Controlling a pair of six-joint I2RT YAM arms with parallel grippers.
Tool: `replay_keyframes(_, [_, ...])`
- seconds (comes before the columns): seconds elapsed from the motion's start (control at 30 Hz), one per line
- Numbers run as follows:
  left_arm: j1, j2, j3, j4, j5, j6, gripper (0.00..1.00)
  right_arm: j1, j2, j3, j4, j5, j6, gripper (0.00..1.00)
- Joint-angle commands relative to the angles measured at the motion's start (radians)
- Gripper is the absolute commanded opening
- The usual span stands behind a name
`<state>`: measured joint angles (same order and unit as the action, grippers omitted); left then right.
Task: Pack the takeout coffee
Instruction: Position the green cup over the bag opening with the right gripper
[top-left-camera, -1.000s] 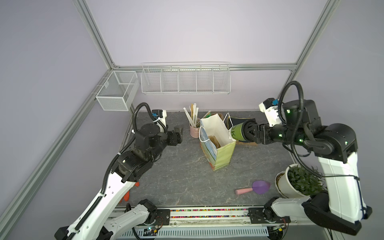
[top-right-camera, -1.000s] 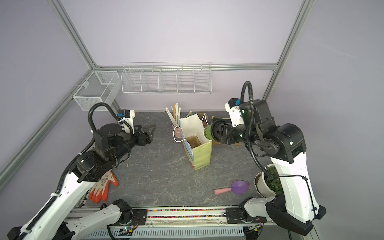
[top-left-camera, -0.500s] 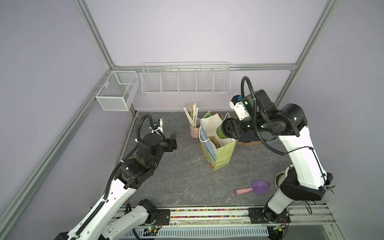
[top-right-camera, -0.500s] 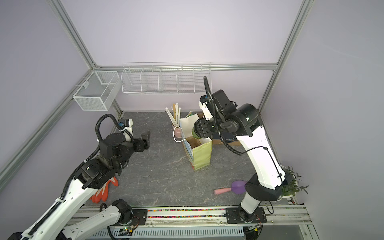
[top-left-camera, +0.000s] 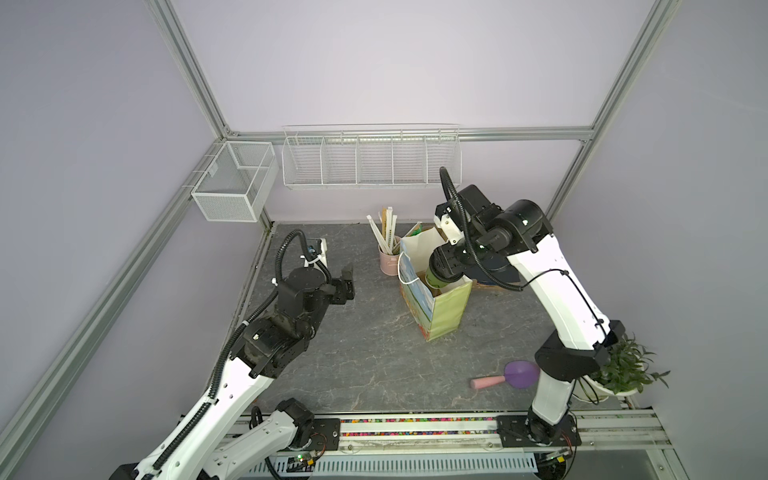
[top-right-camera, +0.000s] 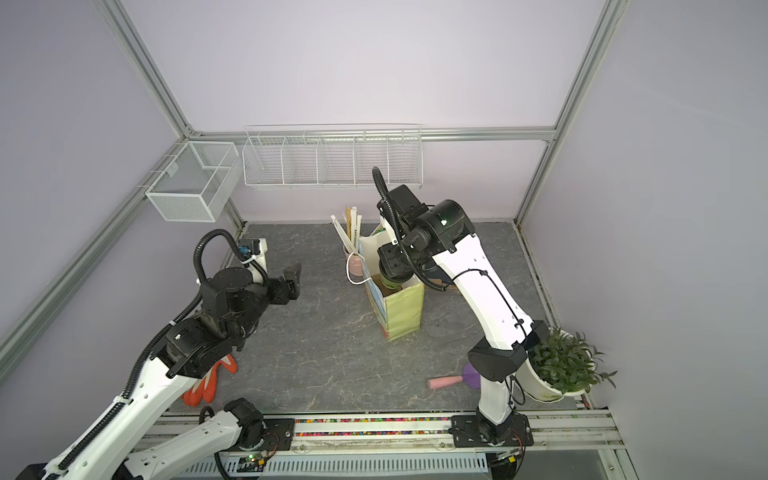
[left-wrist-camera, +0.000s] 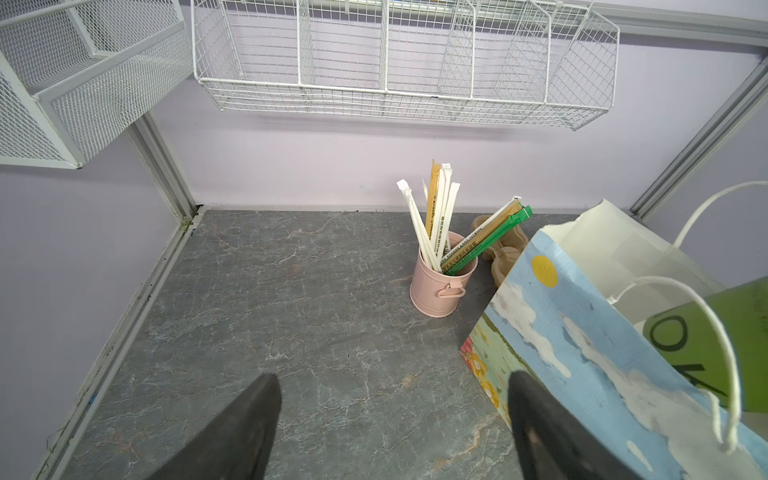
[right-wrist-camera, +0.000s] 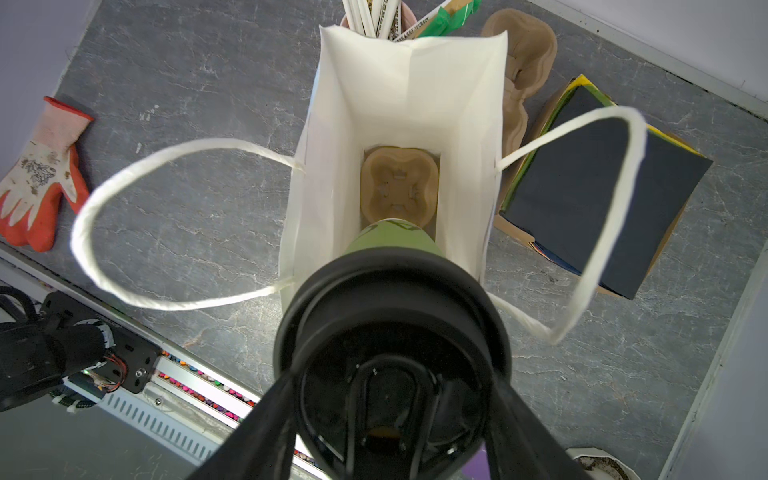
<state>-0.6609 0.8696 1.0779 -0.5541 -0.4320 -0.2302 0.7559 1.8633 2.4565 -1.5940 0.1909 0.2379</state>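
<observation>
The takeout coffee (right-wrist-camera: 390, 239) is a green paper cup with a black lid (right-wrist-camera: 390, 299). My right gripper (right-wrist-camera: 392, 374) is shut on it, one finger on each side of the lid. In both top views the cup (top-left-camera: 434, 281) (top-right-camera: 390, 283) hangs bottom-down in the mouth of the open paper bag (top-left-camera: 446, 309) (top-right-camera: 405, 307). A brown pulp cup carrier (right-wrist-camera: 399, 183) lies on the bag's floor below the cup. My left gripper (left-wrist-camera: 395, 399) (top-left-camera: 347, 282) stands open and empty above the table, left of the bag (left-wrist-camera: 582, 332).
A pink bucket of straws (top-left-camera: 388, 259) (left-wrist-camera: 436, 286) stands behind the bag. Behind and beside the bag lie a second pulp carrier (right-wrist-camera: 523, 62) and a dark flat stack (right-wrist-camera: 590, 191). A purple scoop (top-left-camera: 515, 374), a potted plant (top-left-camera: 619, 370) and an orange glove (top-right-camera: 208, 380) lie near the front.
My right arm has swung the cup from lying sideways at the bag's right to bottom-down over the bag's mouth. My left arm has drawn back a little to the left.
</observation>
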Motion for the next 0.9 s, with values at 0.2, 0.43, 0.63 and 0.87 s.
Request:
replay_keyframes(0.2, [0.006,-0.007,-0.006,-0.003,0.013,0.016,0.86,0.019,0.054,0.001,-0.02,0.049,-0.026,0.64])
replay_keyframes(0.43, [0.006,-0.006,-0.006,-0.006,0.019,0.019,0.86,0.016,0.095,-0.037,-0.021,0.06,-0.036,0.63])
replay_keyframes(0.63, [0.006,-0.013,-0.008,-0.007,0.016,0.02,0.86,0.005,0.135,-0.053,-0.03,0.048,-0.024,0.63])
replay_keyframes(0.87, [0.006,-0.006,-0.006,-0.012,0.022,0.019,0.86,0.001,0.203,-0.068,-0.034,0.033,-0.015,0.63])
